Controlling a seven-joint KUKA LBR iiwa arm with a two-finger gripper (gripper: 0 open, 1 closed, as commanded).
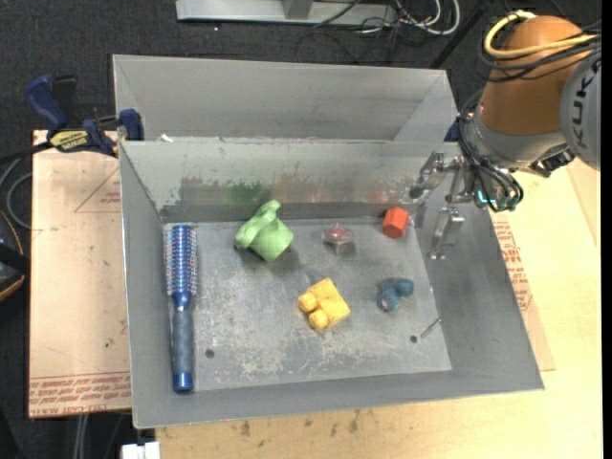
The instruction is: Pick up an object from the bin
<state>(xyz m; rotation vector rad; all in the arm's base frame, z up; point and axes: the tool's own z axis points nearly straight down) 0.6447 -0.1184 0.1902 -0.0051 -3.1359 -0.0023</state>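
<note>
**End effector at the bin's right wall, nothing visibly in it**

The end effector [437, 220] hangs low at the right side of the grey bin [287, 94], over the foot of the sloping right wall near the back corner. Its metal parts blur against the grey wall, so whether it stands apart or together cannot be told; nothing can be seen held in it. Above it the wrist carries dark cables and a rounded orange cover [531, 75] with a yellow cable looped on top. The arm is cut off by the right edge, where only the letters "KU" can be read on its grey casing.

Nearest thing is a small orange-red block [394, 222], just to the left of the end effector on the bin floor and apart from it. Further left lies a small pinkish, top-like thing [337, 237], too small to make out. Below the block sits a blue-grey lump [393, 293], and near the right wall a thin dark sliver [427, 327], perhaps a screw. Towards the middle are yellow joined blocks [323, 303] and a green moulded thing [265, 231] of unclear kind. A blue hairbrush [181, 295] lies along the left wall, bristles towards the back.
</note>
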